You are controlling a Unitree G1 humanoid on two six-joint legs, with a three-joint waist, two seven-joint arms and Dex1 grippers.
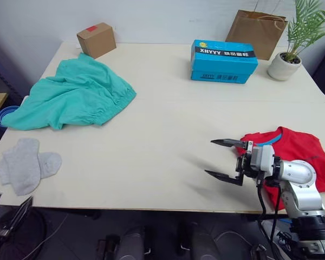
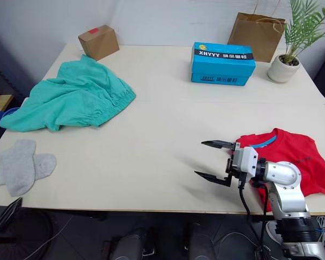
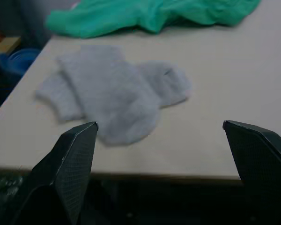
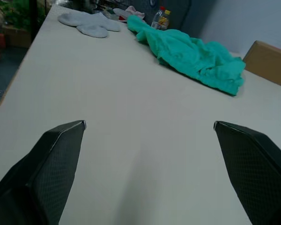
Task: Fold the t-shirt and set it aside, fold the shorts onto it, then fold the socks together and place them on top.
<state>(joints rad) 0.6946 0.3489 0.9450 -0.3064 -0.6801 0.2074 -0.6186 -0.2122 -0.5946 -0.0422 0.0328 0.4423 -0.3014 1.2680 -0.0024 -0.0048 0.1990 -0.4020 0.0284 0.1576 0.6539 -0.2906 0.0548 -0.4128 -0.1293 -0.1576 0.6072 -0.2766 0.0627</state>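
Note:
The red t-shirt [image 1: 299, 153] lies crumpled at the table's front right corner. My right gripper [image 1: 209, 157] hovers just left of it, open and empty, pointing toward the table's middle. The teal shorts [image 1: 76, 95] are bunched in a heap at the back left. The grey socks [image 1: 26, 164] lie overlapping near the front left edge. My left gripper [image 3: 159, 123] is open in front of the table's front left edge, facing the socks [image 3: 117, 101] from a short way off and holding nothing. In the right wrist view the shorts [image 4: 192, 56] and the socks [image 4: 89, 22] lie far across the table.
At the back of the light wooden table [image 1: 168, 135] stand a cardboard box [image 1: 96, 39], a blue carton [image 1: 223, 61], a brown paper bag [image 1: 258, 33] and a potted plant [image 1: 286, 65]. A blue bowl [image 1: 0, 116] sits off the table's left edge.

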